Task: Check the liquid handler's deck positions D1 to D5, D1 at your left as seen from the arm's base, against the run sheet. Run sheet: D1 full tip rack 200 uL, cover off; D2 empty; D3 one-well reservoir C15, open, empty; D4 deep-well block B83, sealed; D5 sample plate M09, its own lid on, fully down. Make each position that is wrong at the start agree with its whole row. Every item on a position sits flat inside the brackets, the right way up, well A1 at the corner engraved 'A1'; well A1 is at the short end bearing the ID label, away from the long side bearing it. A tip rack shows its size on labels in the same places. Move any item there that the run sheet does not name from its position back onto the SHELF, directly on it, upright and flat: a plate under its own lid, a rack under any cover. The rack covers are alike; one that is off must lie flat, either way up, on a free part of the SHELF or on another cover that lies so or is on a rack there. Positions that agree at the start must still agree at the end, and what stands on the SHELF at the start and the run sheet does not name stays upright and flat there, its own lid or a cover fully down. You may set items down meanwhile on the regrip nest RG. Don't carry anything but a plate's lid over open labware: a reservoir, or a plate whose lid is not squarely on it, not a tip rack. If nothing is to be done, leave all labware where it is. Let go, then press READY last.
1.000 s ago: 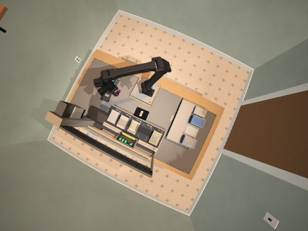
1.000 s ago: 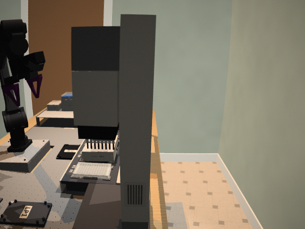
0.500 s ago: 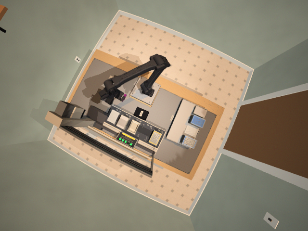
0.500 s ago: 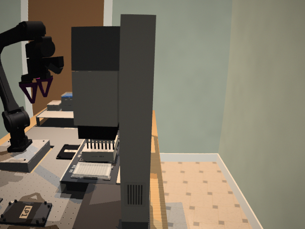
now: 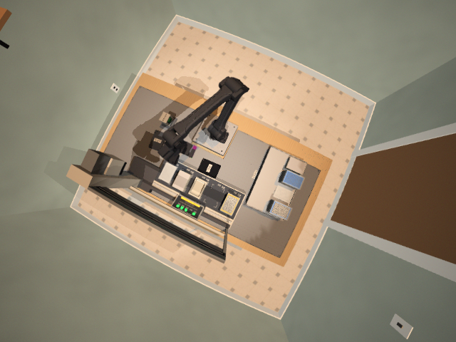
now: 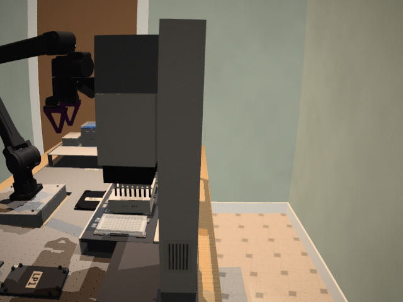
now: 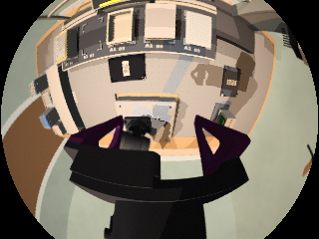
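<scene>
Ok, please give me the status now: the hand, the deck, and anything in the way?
Hand open, holding nothing, high above the bench. Deck: four positions occupied, one bare. Nothing under the hand; the handler's tall head stands close beside it.

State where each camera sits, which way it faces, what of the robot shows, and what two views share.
Top: overhead, looking straight down on the bench; whole black arm shows.
Exterior: at the bench end, looking along the dark deck; forearm and open purple-fingered gripper.
Wrist: on the arm, facing the deck; both fingers.
Top and wrist share the green-lit panel.
</scene>
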Tool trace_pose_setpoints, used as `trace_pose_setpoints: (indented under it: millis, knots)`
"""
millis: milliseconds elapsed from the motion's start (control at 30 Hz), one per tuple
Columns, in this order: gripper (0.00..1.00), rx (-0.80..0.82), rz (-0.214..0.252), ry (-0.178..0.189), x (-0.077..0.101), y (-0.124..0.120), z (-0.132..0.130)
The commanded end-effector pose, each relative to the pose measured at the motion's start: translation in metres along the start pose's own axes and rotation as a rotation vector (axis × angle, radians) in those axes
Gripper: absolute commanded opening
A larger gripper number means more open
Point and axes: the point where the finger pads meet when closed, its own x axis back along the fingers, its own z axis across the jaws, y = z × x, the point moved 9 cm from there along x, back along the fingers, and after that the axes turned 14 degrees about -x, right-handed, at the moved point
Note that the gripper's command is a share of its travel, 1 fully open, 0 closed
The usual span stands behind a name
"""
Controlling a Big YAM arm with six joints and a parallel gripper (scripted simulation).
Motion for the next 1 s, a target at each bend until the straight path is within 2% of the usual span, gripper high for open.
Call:
trace_pose_setpoints:
  millis: [0,200,300,533,767,967]
  knots:
    - [1.00,-0.034,-0.016,-0.004,0.002,0.001,0.020]
    - [1.00,-0.034,-0.027,-0.002,-0.001,0.001,0.049]
    - [1.00,-0.034,-0.037,-0.003,0.002,0.002,0.054]
    - [1.00,-0.033,-0.009,0.000,-0.010,0.004,0.090]
    - [1.00,-0.033,-0.045,0.012,0.001,0.007,0.127]
    - [1.00,-0.032,-0.064,0.019,0.007,0.009,0.137]
